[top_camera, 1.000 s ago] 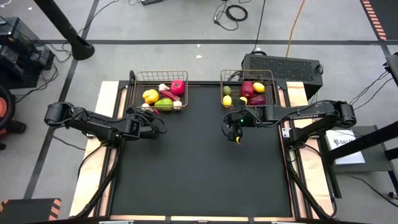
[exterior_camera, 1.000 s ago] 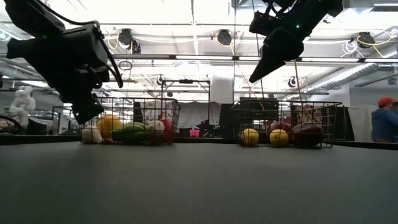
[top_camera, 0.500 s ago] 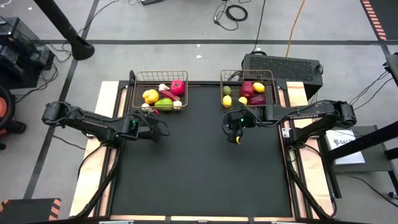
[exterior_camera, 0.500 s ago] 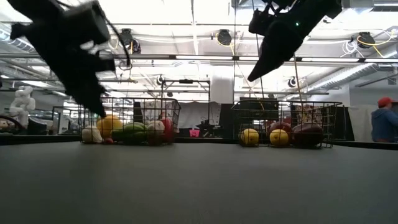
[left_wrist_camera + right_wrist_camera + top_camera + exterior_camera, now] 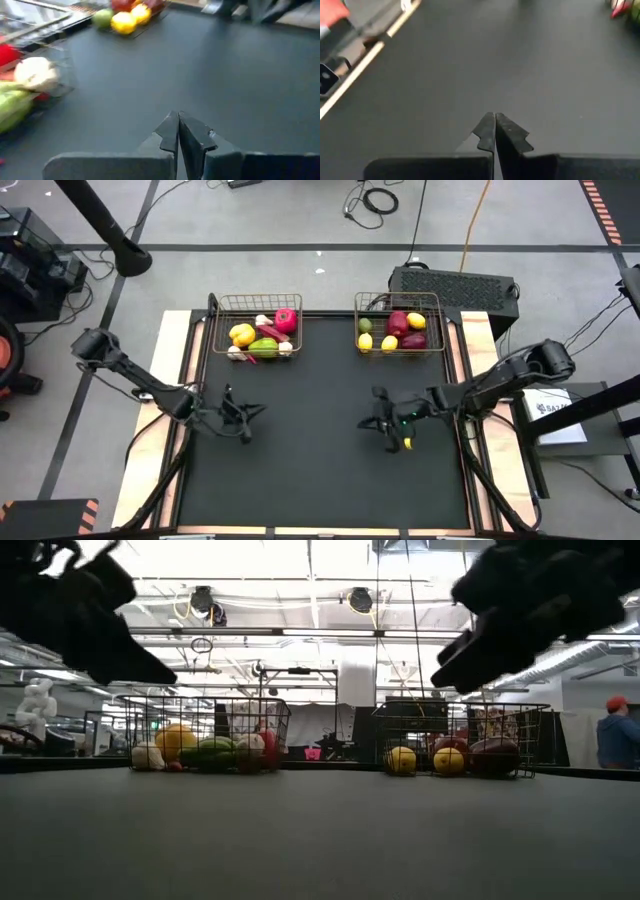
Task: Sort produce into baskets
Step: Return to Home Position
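Observation:
The produce lies in two bronze wire baskets at the table's far edge. The left basket holds a yellow piece, a red one, a green one and white garlic. The right basket holds a red apple, yellow lemons, a green lime and a purple piece. My left gripper is shut and empty above the black mat, nearer than the left basket. My right gripper is shut and empty above the mat, nearer than the right basket.
The black mat spreads bare between and in front of the grippers. Light wooden strips run along the table's left and right sides. A dark box stands behind the right basket. A person shows far off in the room.
Both grippers have drawn back from beside the baskets toward the table's near edge, staying above the mat; in the low view they now loom larger and nearer. The produce in both baskets has stayed where it was.

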Controlling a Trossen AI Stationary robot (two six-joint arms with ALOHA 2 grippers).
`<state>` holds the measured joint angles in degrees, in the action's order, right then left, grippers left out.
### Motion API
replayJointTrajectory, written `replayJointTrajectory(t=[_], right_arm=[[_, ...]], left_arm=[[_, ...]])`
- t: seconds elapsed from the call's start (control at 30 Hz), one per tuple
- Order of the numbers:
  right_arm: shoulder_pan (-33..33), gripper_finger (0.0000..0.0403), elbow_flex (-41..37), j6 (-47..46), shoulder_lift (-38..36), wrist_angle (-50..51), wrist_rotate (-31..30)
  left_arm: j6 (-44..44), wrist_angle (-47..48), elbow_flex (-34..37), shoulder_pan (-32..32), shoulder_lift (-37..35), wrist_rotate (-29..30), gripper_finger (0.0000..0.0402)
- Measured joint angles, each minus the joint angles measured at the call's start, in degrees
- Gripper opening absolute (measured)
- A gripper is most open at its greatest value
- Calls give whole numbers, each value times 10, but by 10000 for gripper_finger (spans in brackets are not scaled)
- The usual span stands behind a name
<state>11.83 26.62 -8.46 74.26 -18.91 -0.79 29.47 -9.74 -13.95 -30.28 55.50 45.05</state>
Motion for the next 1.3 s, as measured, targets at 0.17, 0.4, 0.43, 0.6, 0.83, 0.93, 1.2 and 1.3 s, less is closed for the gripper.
replayJointTrajectory(t=[0.17,0.4,0.43,0.6,0.83,0.93,1.2,1.3], right_arm=[[27,4,-111,-1,0,-223,-24],[24,4,-201,4,0,-358,-22],[24,4,-209,2,0,-366,-22],[24,4,-237,-5,0,-403,-23],[20,4,-259,-21,-32,-386,-22],[20,4,-259,-21,-57,-368,-20],[20,4,-259,-4,-177,-278,-21],[16,4,-258,3,-233,-234,-21]], left_arm=[[-52,-222,92,-34,3,1,17],[-124,-310,136,-36,5,-39,17],[-131,-309,136,-36,5,-44,17],[-174,-336,136,-36,5,-68,17],[-208,-361,136,-36,5,-73,17],[-209,-363,136,-36,4,-74,17],[-232,-366,136,-23,-16,-111,12],[-253,-365,136,-2,-37,-147,4]])
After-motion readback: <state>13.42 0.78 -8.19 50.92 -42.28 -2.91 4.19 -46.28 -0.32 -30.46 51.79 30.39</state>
